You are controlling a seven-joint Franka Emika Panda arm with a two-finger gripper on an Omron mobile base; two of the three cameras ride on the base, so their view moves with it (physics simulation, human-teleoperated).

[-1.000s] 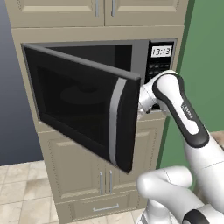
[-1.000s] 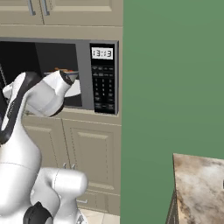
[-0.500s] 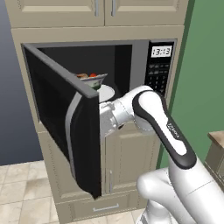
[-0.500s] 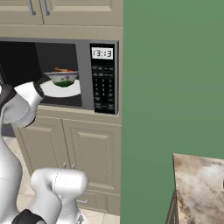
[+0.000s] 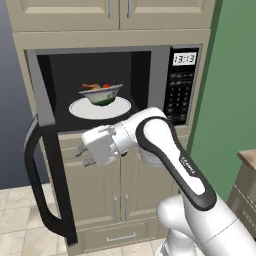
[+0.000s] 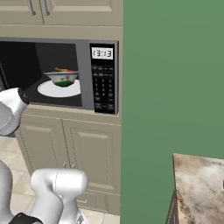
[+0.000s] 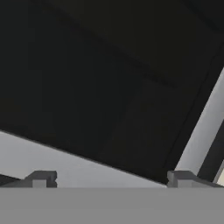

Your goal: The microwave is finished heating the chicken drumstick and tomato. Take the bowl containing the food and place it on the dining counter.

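We see our pincer (image 5: 84,155) wide open and empty below the shiny black microwave (image 5: 150,75), where the pale round bowl (image 5: 101,93) sits on a flat white plate (image 5: 100,108).

Microwave (image 5: 165,75) cavity open, door swung wide left. Flat white plate (image 5: 100,108) on cavity floor; bowl (image 5: 101,93) centred on plate. Dining counter (image 6: 199,186) corner at lower right, marbled top.

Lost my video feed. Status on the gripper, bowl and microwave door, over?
Gripper open, empty, below the microwave opening. Pale white-green bowl with drumstick and tomato sits on the white round plate inside. Black door swung wide; path clear.
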